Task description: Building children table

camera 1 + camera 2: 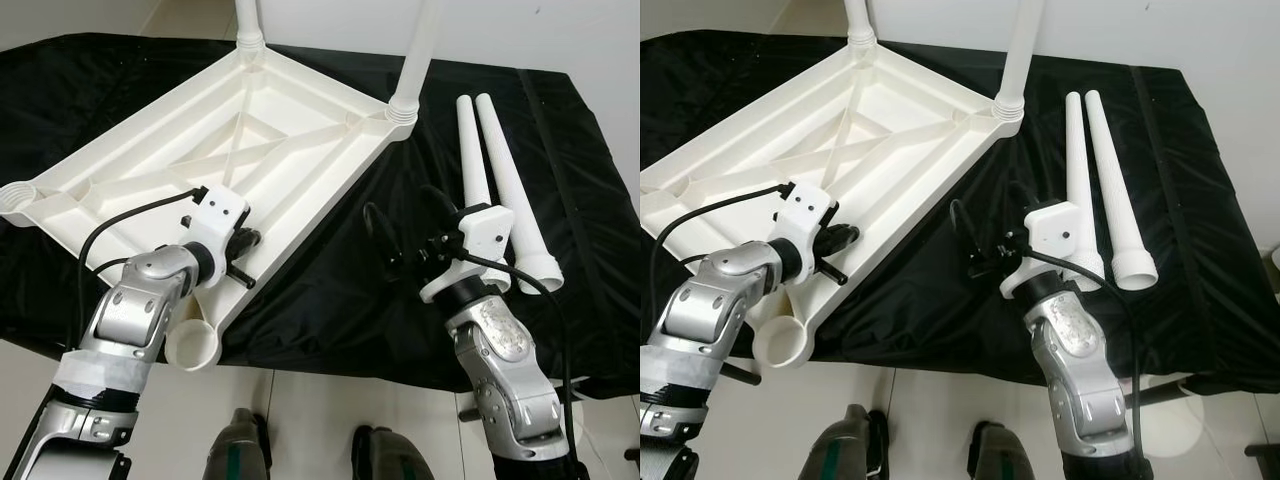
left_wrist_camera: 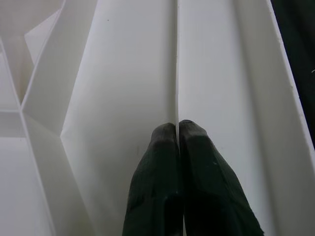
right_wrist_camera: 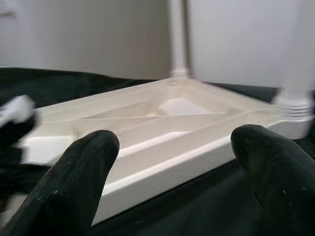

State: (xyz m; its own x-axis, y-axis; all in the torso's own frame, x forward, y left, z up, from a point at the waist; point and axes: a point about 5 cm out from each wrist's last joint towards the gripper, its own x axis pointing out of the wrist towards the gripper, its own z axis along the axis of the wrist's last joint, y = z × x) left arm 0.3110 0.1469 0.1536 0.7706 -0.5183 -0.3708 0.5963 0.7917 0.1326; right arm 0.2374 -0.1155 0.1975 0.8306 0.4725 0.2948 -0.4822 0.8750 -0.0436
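A white table top lies upside down on a black cloth. Two white legs stand screwed into its far corners. Its near corner socket and left corner socket hold nothing. Two loose legs lie side by side on the cloth to the right. My left gripper is at the table top's near long wall, its fingers shut on a thin rib inside the wall. My right gripper hovers open over the cloth, between the table top and the loose legs, holding nothing.
The cloth covers a low surface whose front edge runs just before my feet. A pale floor shows below the cloth and a white wall stands behind. Bare cloth lies between the table top and the loose legs.
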